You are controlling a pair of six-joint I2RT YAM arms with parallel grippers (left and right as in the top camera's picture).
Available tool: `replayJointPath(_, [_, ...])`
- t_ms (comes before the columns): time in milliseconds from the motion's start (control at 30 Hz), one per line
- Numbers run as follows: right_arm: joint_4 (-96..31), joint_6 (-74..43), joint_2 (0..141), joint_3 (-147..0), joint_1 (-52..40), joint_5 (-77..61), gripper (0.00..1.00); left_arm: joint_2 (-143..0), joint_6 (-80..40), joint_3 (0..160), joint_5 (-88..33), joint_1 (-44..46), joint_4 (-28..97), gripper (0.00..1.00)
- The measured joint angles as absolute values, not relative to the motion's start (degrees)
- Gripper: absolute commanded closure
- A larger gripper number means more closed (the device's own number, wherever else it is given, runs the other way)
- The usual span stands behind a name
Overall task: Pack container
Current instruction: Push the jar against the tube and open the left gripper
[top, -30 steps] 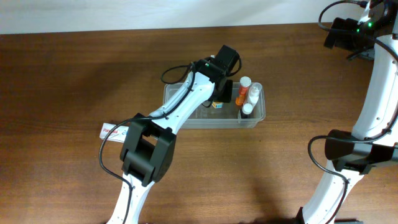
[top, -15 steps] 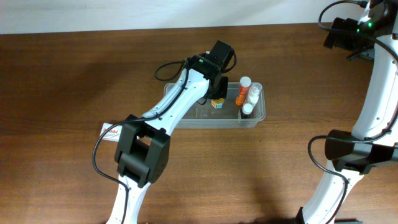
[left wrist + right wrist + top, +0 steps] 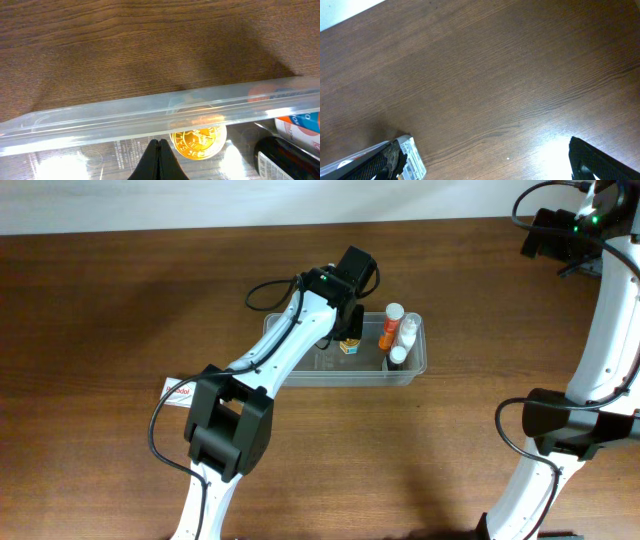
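Left wrist view puts the left hand point(image 3: 157, 159) up over the container point(image 3: 100, 119), its two fingers pressed together on nothing. Just right of the tips sits a round gold embossed cap point(image 3: 198, 141). Off to the hand's right stand a dark bottle point(image 3: 282, 159) and a white labelled bottle point(image 3: 302, 122). Beyond them runs the tub's clear rim, then bare desk point(image 3: 125, 45).

From overhead the left arm stretches long from its base, wrist dipped over the middle of the tub. An orange bottle point(image 3: 389, 332) stands toward the end on the hand's right.

I'd say a placing step is finishing, with the tub partly filled. The next move calls for a straight lift clear of the rim without clipping the bottles. After that comes a reach back for the flat white-and-red packet point(image 3: 178, 391), which lies on the desk far behind the hand, by the arm's elbow.

Farthest off, the right hand point(image 3: 480, 167) hangs over bare desk, well apart from the tub, fingers spread wide and empty.
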State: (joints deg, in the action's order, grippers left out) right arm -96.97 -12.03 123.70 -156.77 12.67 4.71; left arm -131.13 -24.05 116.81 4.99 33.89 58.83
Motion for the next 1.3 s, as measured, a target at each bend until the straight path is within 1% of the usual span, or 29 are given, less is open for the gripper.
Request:
replayJointPath(467, [-96.97, -12.03, 123.7, -156.77, 12.67, 4.71, 0.02, -131.28, -25.65, 116.81, 5.67, 33.89, 58.94, 0.99])
replayJointPath(967, [-96.97, -12.03, 123.7, -156.77, 12.67, 4.71, 0.02, -134.61, -26.65, 116.92, 5.89, 34.24, 57.78, 0.99])
replayJointPath(1300, [-96.97, -12.05, 123.7, -156.77, 12.67, 4.71, 0.02, -134.61, -26.68, 116.92, 6.07, 37.85, 55.88, 0.98])
